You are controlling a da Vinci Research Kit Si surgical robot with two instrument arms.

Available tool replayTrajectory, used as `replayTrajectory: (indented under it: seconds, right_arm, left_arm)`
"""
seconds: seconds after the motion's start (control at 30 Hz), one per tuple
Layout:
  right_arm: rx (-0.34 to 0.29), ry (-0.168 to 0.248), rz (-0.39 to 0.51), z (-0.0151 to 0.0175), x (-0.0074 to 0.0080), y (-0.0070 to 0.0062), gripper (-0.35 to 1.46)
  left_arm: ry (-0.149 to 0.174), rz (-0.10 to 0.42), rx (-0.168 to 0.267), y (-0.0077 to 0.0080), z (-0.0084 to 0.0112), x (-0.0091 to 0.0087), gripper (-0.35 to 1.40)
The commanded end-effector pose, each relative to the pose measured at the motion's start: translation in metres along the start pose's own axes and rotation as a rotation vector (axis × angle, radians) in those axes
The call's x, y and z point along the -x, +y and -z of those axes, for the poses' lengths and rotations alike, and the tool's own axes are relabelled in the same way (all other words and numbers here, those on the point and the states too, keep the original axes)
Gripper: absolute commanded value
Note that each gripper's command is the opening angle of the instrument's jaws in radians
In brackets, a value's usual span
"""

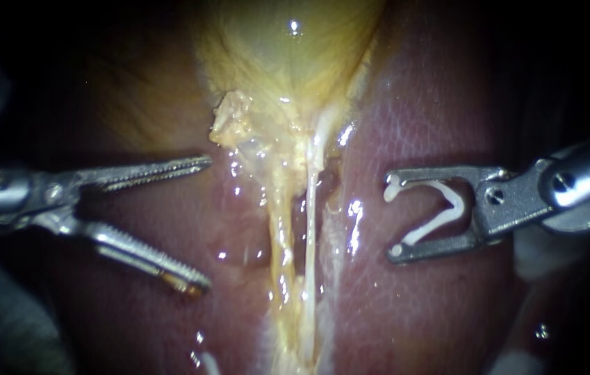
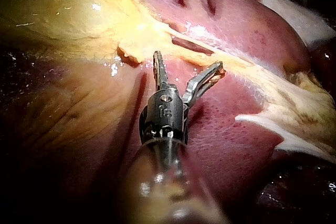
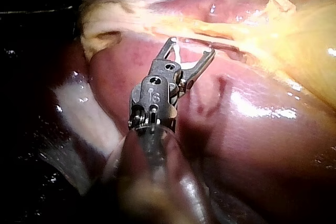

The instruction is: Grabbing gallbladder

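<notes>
The yellowish gallbladder [image 1: 288, 55] lies at the top middle of the endoscope view, narrowing into a ragged yellow neck [image 1: 232, 121]. My left instrument [image 1: 204, 222] comes in from the left with its serrated jaws open, empty, and short of the neck. In the left wrist view its jaws [image 2: 188, 61] hover just before the neck of the gallbladder [image 2: 63, 14]. My right instrument [image 1: 390, 217] holds a white clip [image 1: 440, 208] between wide-set jaws, over the liver to the right. The right wrist view shows these jaws [image 3: 190, 46] with the clip [image 3: 177, 52].
Two pale tubes, one [image 1: 277, 229] beside the other [image 1: 312, 229], run down from the neck between the instruments. Reddish-brown liver [image 1: 413, 104] lies on both sides. Whitish fatty tissue [image 2: 283, 114] spreads beyond the left instrument in its wrist view.
</notes>
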Motion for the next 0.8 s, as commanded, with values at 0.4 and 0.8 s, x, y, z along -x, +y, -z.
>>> replayTrajectory:
  seconds: [0.4, 0.8]
  right_arm:
    - [0.0, 0.0, 0.0, 0.0001, 0.0001, 0.0, 0.5]
    - [0.0, 0.0, 0.001, 0.0001, 0.0001, 0.0, 0.5]
  left_arm:
    - [0.009, 0.166, -0.077, -0.005, -0.0008, -0.0017, 1.09]
    - [0.018, 0.277, -0.099, -0.009, -0.0028, -0.0015, 0.93]
